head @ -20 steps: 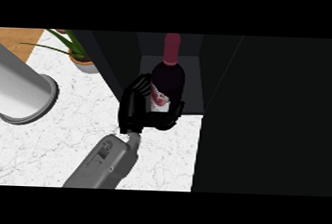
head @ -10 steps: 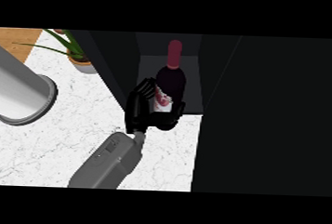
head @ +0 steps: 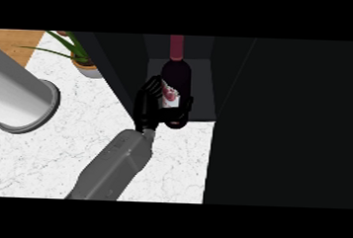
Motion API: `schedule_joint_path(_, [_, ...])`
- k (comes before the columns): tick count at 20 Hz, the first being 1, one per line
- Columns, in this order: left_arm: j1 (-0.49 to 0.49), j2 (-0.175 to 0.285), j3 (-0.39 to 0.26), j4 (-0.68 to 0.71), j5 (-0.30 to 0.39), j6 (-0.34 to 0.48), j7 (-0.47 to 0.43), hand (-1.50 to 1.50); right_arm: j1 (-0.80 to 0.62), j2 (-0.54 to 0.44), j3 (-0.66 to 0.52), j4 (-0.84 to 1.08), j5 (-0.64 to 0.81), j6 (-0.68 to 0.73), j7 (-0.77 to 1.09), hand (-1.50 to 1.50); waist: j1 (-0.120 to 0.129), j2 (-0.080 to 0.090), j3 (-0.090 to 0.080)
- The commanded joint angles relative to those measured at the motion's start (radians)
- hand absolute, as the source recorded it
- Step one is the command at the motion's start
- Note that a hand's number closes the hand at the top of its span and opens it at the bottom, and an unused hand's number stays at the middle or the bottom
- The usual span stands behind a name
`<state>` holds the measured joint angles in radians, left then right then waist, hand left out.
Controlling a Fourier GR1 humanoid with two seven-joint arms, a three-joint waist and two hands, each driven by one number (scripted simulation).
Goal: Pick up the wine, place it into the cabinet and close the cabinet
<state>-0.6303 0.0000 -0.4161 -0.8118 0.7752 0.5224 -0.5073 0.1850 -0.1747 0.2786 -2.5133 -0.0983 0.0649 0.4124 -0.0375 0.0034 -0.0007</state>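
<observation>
Your left hand (head: 149, 107) reaches in from the near left, across the white bench (head: 54, 161), to the mouth of the dark cabinet (head: 203, 92) at the middle of the view. Its fingers (head: 178, 113) are curled around the lower body of the wine bottle (head: 177, 76), grasping it. The bottle is held at the cabinet opening, with its base just outside the near edge. It is upright, and the dark red neck is at the top. The hand is on the bottle's left and near side, so you would most likely carry the bottle deeper in, then release and draw back toward the near left. Your right hand is not visible. I cannot tell the cabinet door apart from the dark panels. A potted plant (head: 83, 63) and a grey cylinder (head: 19, 98) stand well to the left.
</observation>
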Motion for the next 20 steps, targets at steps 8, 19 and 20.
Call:
schedule_joint_path(8, [-0.170,0.000,0.065,0.220,0.085,-0.068,-0.017,1.50,0.013,-0.006,-0.070,-0.173,-0.154,0.015,0.093,-1.50,0.001,0.004,0.000])
schedule_joint_path(19, [-0.395,0.023,0.100,0.347,0.072,0.029,0.031,1.50,0.074,0.010,-0.088,-0.107,-0.152,0.063,-0.014,-1.50,0.000,0.001,0.002])
schedule_joint_path(20, [-0.440,0.034,0.115,0.400,0.070,0.053,0.036,1.50,0.058,0.008,-0.034,-0.132,-0.126,0.065,0.025,-1.50,-0.014,0.006,0.000])
